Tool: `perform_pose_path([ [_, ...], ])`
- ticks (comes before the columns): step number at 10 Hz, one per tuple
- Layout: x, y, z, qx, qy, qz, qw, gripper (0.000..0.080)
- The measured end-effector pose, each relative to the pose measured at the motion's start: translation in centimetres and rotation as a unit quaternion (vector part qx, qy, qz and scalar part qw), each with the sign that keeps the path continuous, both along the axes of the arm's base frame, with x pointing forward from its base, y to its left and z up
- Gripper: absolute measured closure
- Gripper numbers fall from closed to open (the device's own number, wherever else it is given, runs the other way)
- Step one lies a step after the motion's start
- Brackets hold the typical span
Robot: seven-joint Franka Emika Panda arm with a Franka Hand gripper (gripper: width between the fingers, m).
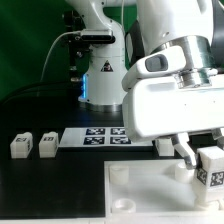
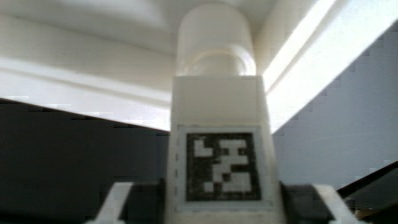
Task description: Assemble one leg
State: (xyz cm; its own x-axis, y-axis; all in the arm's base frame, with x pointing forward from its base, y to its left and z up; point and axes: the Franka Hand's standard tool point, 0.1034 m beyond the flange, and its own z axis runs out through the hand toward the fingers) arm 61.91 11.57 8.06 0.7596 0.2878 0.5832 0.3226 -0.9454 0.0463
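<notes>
Gripper, jaws clamped on the tagged end of the leg: a seemingly light, rigid, smooth block, best gripped across flat sides.

I list: one white leg, round-ended, tag facing me, held between the fingers; dark table behind.

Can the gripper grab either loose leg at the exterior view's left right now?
Probably not yet: the gripper looks shut on another leg over the tray. Nothing covers the two loose legs, so the way is free once it lets go.
</notes>
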Motion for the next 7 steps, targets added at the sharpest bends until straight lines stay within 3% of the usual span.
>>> perform_pose_path([
  [4, 0.31, -0.26, 0.05, 0.001, -0.001, 0.003, 1.0, 0.0506],
  [5, 0.15, -0.27, -0.21, 0.0, 0.006, 0.003, 1.0, 0.0431],
  [6, 0.12, -0.26, -0.25, 0.0, 0.007, 0.004, 1.0, 0.0431],
  [7, 0.11, -0.26, -0.28, 0.0, 0.007, 0.004, 1.0, 0.0234],
])
